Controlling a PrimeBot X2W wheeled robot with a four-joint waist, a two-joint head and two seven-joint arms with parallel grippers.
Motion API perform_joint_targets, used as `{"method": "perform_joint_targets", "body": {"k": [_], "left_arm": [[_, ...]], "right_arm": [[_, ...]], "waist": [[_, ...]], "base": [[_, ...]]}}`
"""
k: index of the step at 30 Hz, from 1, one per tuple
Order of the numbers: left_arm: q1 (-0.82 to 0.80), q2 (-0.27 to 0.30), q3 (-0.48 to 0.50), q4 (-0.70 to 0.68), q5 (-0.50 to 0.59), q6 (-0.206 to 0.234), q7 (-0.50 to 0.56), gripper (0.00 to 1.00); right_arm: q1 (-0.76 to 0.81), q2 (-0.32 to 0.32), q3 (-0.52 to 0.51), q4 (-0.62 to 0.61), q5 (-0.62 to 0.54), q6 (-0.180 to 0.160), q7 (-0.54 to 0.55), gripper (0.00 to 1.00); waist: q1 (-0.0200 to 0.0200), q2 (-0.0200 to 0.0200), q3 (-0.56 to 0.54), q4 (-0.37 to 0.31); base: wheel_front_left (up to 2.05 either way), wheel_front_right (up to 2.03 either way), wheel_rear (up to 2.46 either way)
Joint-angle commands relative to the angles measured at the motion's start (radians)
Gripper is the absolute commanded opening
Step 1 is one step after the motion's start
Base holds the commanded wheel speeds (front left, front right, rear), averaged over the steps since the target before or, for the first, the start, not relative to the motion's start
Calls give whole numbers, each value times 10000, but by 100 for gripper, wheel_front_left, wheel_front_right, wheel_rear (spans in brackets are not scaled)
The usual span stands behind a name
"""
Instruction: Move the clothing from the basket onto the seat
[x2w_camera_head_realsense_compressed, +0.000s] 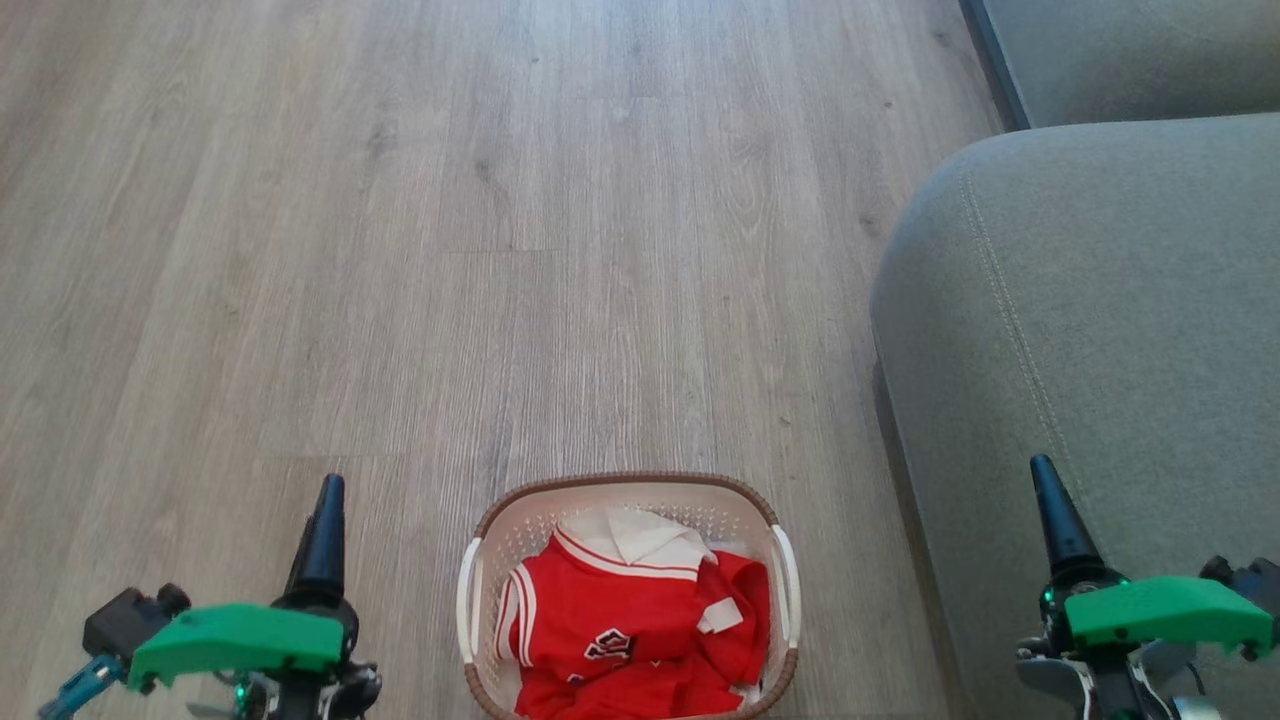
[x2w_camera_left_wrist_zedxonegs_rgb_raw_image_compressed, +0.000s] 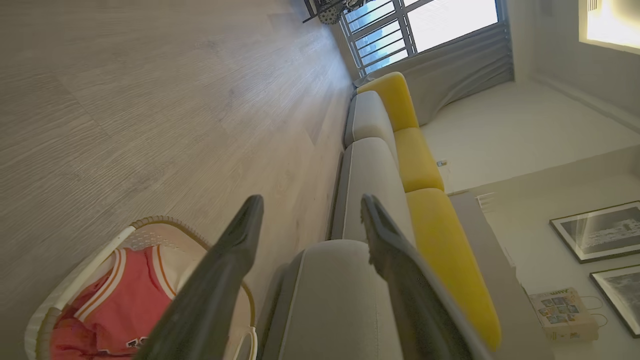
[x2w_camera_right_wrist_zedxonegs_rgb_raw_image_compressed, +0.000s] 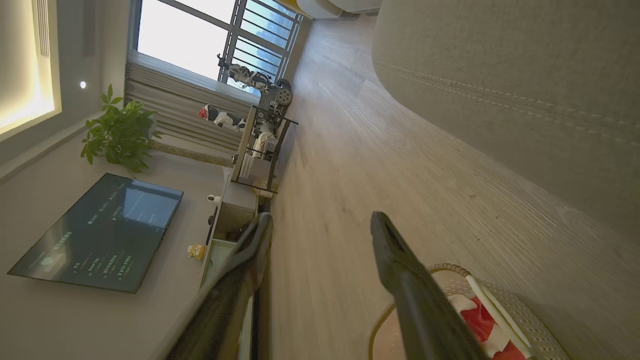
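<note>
A: One heap of bright red jersey clothing (x2w_camera_head_realsense_compressed: 630, 620) with a white collar lies in the small oval cream plastic basket (x2w_camera_head_realsense_compressed: 625, 481) with the brown rim. Why there?

B: We judge it stands on the pale wood floor (x2w_camera_head_realsense_compressed: 400, 250) near the large grey fabric sofa seat (x2w_camera_head_realsense_compressed: 1100, 330) so our carry is short. Our left gripper (x2w_camera_left_wrist_zedxonegs_rgb_raw_image_compressed: 311, 200) and right gripper (x2w_camera_right_wrist_zedxonegs_rgb_raw_image_compressed: 321, 216) flank it, jaws spread wide and empty, ready to reach in.

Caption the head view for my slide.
Red clothing in the basket on the wood floor beside the grey sofa, left gripper and right gripper open either side.
</note>
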Motion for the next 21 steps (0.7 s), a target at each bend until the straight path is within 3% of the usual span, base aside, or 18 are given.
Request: {"method": "perform_joint_targets", "body": {"k": [1,21], "left_arm": [[-320,116,14,-453,376,49,-157,100],[1,155,-386,-569,3384,493,-741,100]], "right_arm": [[-251,-74,131,-446,-318,-1,-127,100],[-112,-97,607,-528,-3063,-1,-719,100]], "waist": [[0,-1,-4,6],[0,-1,-61,54]], "base": [[0,0,0],[0,0,0]]}}
